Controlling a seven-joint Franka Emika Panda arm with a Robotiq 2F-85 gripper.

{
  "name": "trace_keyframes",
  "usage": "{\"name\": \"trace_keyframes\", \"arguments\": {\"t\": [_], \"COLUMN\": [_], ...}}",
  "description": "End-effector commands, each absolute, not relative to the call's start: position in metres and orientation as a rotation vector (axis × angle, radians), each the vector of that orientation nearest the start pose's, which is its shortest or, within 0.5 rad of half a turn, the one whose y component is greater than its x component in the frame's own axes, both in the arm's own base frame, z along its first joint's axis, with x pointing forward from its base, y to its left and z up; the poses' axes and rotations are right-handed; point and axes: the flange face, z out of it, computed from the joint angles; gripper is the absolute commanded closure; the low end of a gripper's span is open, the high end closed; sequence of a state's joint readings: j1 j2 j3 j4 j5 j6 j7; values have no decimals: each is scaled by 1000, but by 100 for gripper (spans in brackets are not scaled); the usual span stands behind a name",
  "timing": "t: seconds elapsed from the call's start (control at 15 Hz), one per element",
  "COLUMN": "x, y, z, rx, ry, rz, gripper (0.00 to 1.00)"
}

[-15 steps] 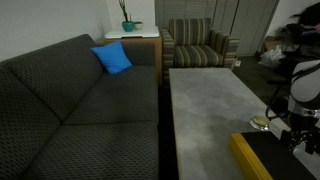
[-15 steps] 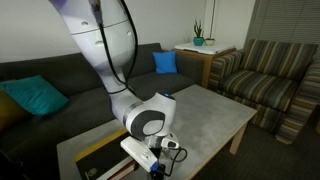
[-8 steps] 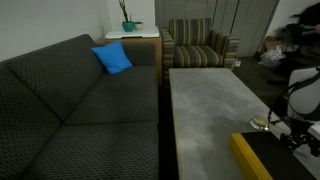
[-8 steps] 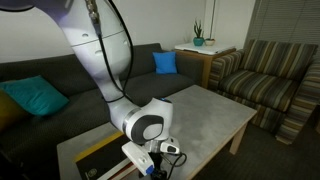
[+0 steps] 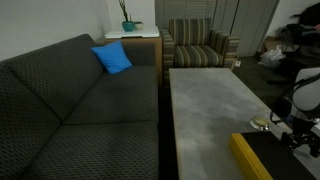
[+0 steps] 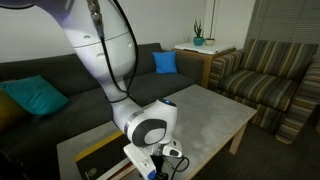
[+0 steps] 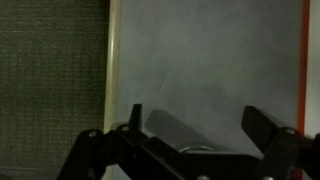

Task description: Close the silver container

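The silver container (image 5: 260, 123) is a tiny shiny tin on the grey table (image 5: 210, 100), next to my gripper (image 5: 287, 131). In the wrist view only its curved rim (image 7: 200, 150) shows, low in the picture; the gripper body hides the rest. My gripper (image 7: 200, 125) is open and holds nothing, with the fingers beside the tin just above the tabletop. In an exterior view my gripper (image 6: 166, 155) hangs low over the near part of the table, and the tin is hidden there. I cannot tell whether the fingers touch the tin.
A long yellow-edged black box (image 5: 252, 158) lies on the table close to the gripper, and it also shows in an exterior view (image 6: 95, 158). A dark sofa (image 5: 70, 110) with a blue cushion (image 5: 112, 58) runs along the table. A striped armchair (image 5: 198, 45) stands beyond.
My gripper has sunk slightly toward the table beside the tin. The tin and the box have not moved.
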State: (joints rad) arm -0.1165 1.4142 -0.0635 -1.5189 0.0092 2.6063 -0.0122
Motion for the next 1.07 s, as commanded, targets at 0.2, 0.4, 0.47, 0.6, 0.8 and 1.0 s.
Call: {"name": "trace_keyframes", "arguments": {"t": [0.2, 0.4, 0.47, 0.6, 0.8, 1.0], "x": [544, 553, 556, 560, 562, 559], "y": [-126, -128, -125, -118, -106, -103], "z": [-180, -177, -176, -178, -182, -188], "rx": [-3114, -3115, -3101, -3078, -3057, -3100], "ry": [248, 240, 226, 192, 144, 156], "rz": [258, 173, 153, 128, 139, 186], "gripper": [0, 0, 0, 0, 0, 0]}}
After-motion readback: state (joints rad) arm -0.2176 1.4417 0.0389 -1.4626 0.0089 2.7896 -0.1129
